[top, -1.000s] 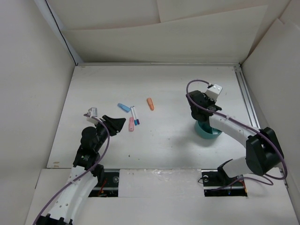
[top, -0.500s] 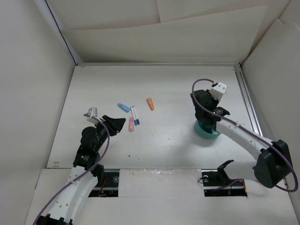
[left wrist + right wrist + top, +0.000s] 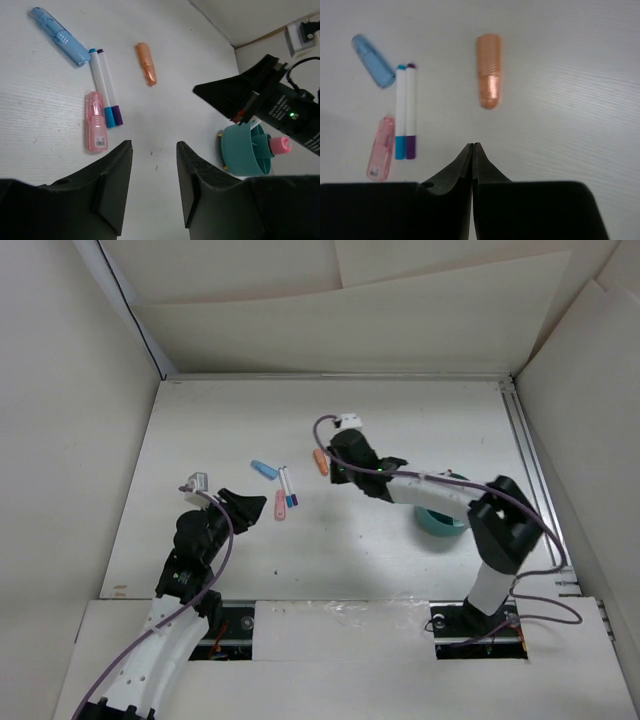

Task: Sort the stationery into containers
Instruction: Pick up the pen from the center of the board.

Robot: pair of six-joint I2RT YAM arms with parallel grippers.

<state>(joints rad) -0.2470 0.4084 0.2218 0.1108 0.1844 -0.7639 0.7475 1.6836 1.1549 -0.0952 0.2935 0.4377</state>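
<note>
An orange highlighter [image 3: 320, 461] lies mid-table; it also shows in the left wrist view [image 3: 146, 70] and the right wrist view [image 3: 488, 70]. To its left lie a light blue highlighter [image 3: 264, 469], two white pens [image 3: 288, 487] with blue and purple caps, and a pink highlighter [image 3: 280, 504]. My right gripper [image 3: 334, 471] is shut and empty, its tips [image 3: 472, 145] just short of the orange highlighter. My left gripper [image 3: 258, 505] is open and empty [image 3: 152, 145], near the pink highlighter. The teal cup [image 3: 438, 525] stands at the right and holds a pink piece [image 3: 280, 145].
White walls enclose the table on three sides. A metal rail [image 3: 528, 455] runs along the right edge. My right arm [image 3: 430, 488] stretches low across the table over the cup.
My right gripper has swung left from above the teal cup to just beside the orange highlighter. The left arm and the stationery on the table have not moved.
</note>
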